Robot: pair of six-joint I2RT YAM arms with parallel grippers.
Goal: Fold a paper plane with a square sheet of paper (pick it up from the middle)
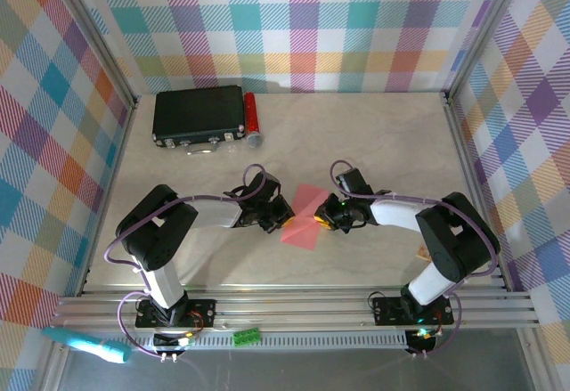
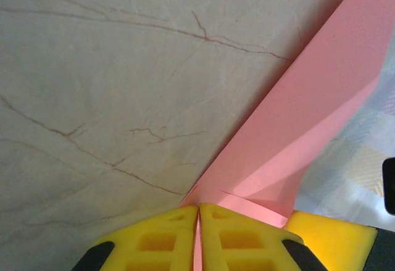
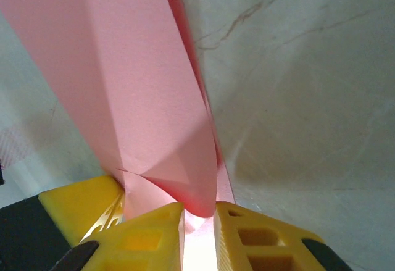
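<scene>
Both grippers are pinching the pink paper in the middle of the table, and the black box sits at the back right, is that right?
Not quite. The black box sits at the back left, as the top view shows. The left gripper does pinch the pink paper in the middle, but the right gripper is still closing on it.

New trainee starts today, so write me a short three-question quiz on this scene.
1. True or false: the left tool is shut on the sheet of paper.
2. What lies right beside the black box? A) red cylinder B) green cup C) blue bowl
3. How many tools grip the sheet?

Key: 1 true; 2 A; 3 one, since the right tool is still closing on it.
</scene>
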